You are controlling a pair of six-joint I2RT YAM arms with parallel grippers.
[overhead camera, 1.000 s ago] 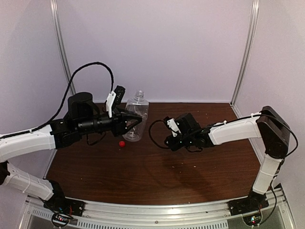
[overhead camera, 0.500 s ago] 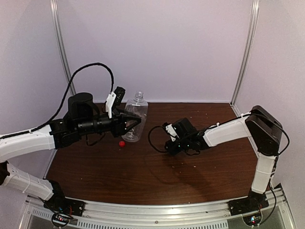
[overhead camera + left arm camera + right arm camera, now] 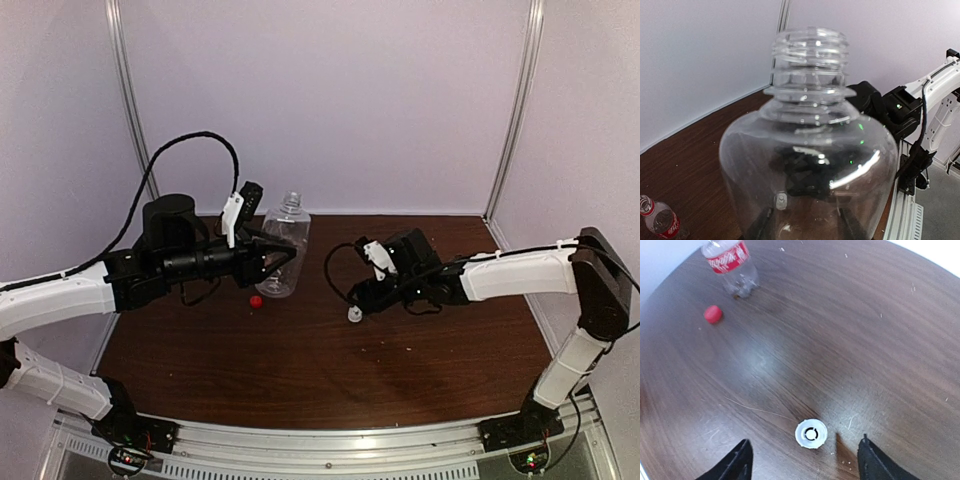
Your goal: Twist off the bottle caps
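So the white cap (image 3: 811, 433) sits on the table (image 3: 875, 340) between the spread jaws of the right gripper (image 3: 804, 442), the left gripper (image 3: 275, 258) is clamped on the capless wide bottle (image 3: 807, 165), and the right arm should probably lift straight up without nudging the cap.

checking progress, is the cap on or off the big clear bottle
Off. The bottle has a bare threaded neck; the white cap lies on the table.

The dark brown wooden table (image 3: 300, 370) carries a bright red cap (image 3: 713, 314) towards its far left and a white cap (image 3: 811, 433) nearer the middle, the two well apart. A small clear bottle with a red label (image 3: 730, 265) stands near the red cap, farther back. Pale specks (image 3: 880, 315) are scattered over the wood.
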